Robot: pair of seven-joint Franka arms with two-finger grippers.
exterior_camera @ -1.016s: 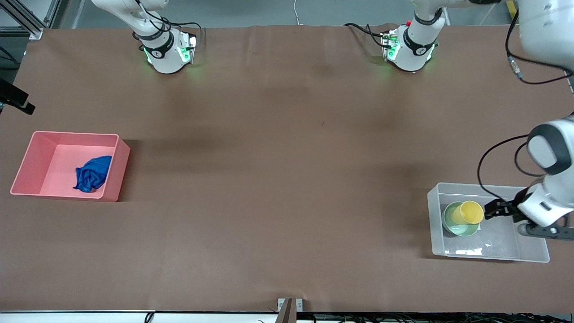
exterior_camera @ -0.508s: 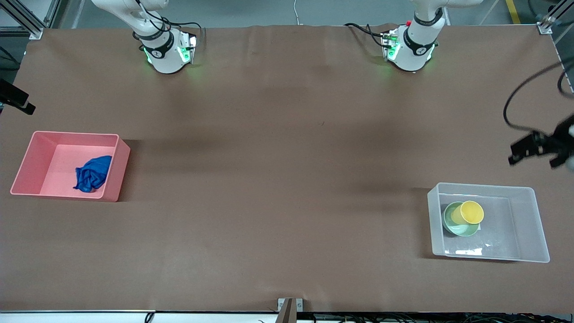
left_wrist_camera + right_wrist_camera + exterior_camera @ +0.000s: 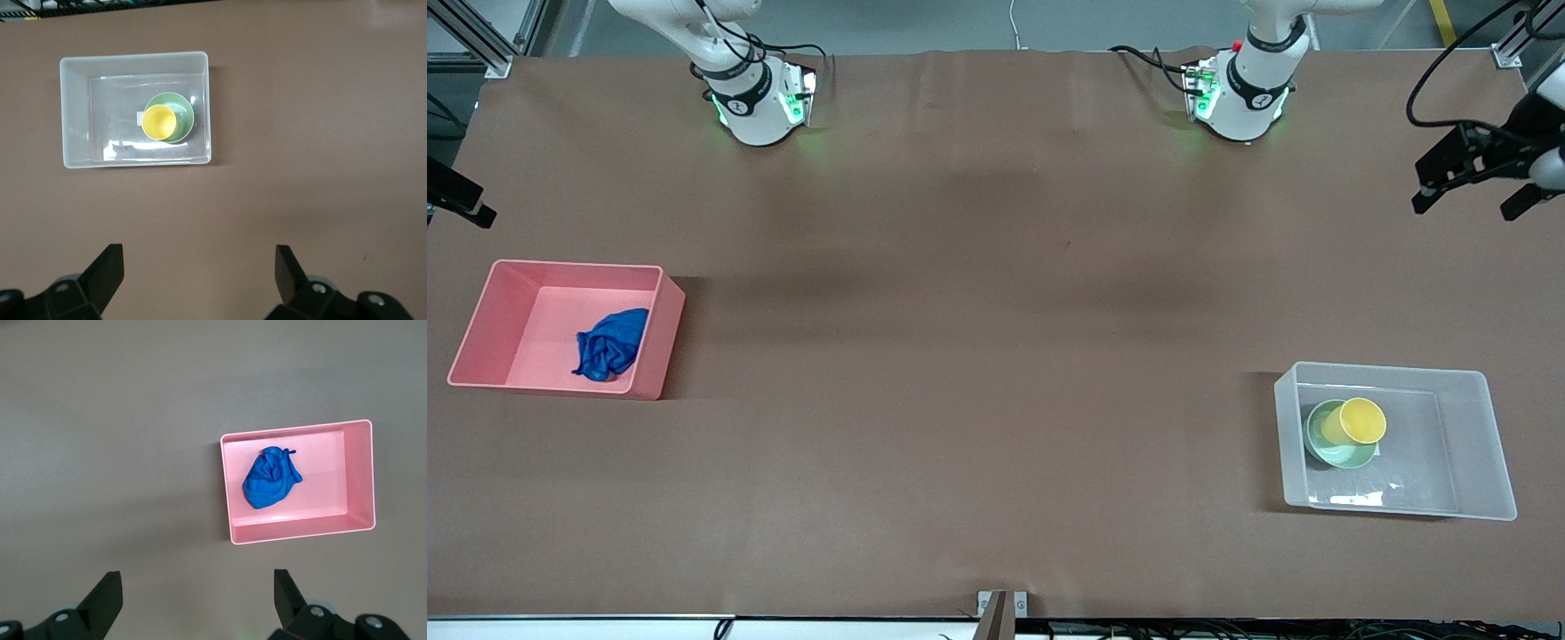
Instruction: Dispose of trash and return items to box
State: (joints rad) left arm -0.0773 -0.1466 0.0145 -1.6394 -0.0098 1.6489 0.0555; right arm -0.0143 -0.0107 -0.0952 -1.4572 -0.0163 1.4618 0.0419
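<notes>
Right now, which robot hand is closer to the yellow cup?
The left. The left gripper hangs open over bare table by the clear box holding the cup. The right gripper is open over the table near the pink bin.

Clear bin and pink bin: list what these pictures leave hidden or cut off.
- Green bowl: the yellow cup standing in it covers its inside, front and left wrist views.
- Pink bin floor under the blue cloth wad: covered.
- Right hand: mostly outside the front view.
- Left hand: its arm is cut by the edge.
</notes>
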